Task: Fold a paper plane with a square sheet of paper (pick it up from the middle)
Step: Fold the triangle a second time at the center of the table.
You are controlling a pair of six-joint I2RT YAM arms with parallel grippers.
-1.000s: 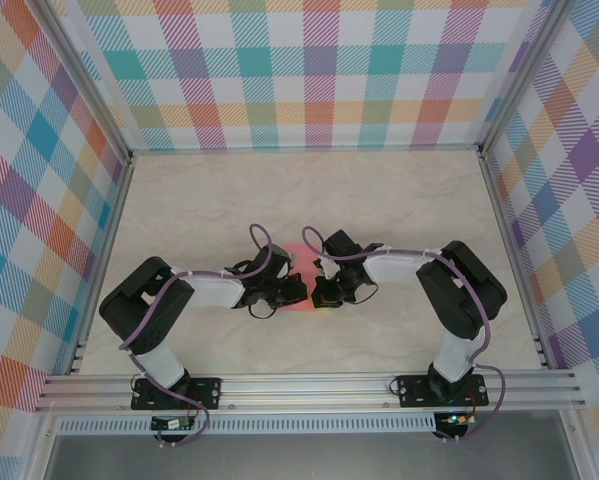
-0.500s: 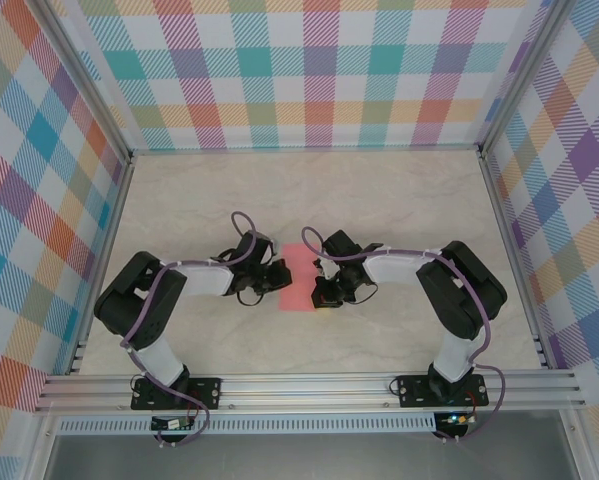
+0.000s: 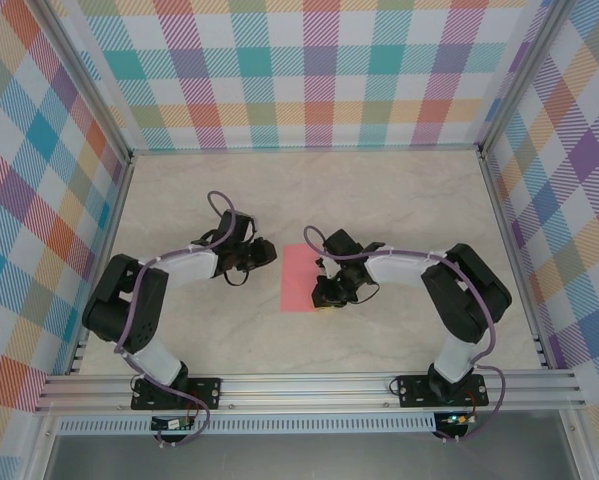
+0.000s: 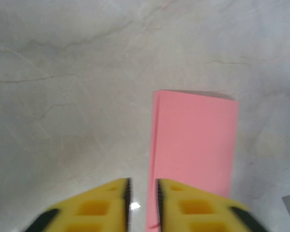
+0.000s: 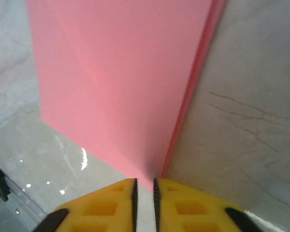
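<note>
The square sheet of paper (image 3: 299, 278) lies flat near the middle of the table (image 3: 409, 200), a little toward the near edge, doubled over into a narrow salmon-pink rectangle whose long axis runs from the far edge toward the near edge. The right gripper (image 3: 322, 293) sits at the sheet's right long side, close to its near right corner. In the right wrist view the layered edge of the paper tapers straight down to the mouth of the jaws, which stand only a narrow slit apart. Pale table shows in that slit, so the paper seems to be at the tips rather than pinched, though I cannot be sure. The left gripper (image 3: 267, 253) hangs off the sheet's left long side, toward its far left corner and apart from it. Its wrist view shows the paper ahead and to the right of the fingertips, the jaws likewise narrow with nothing between them. The right arm is the nearer, lined up along the edge it faces, so whichever fold or lift comes next probably starts from that right side, while the left must first close across bare table to reach the opposite edge
</note>
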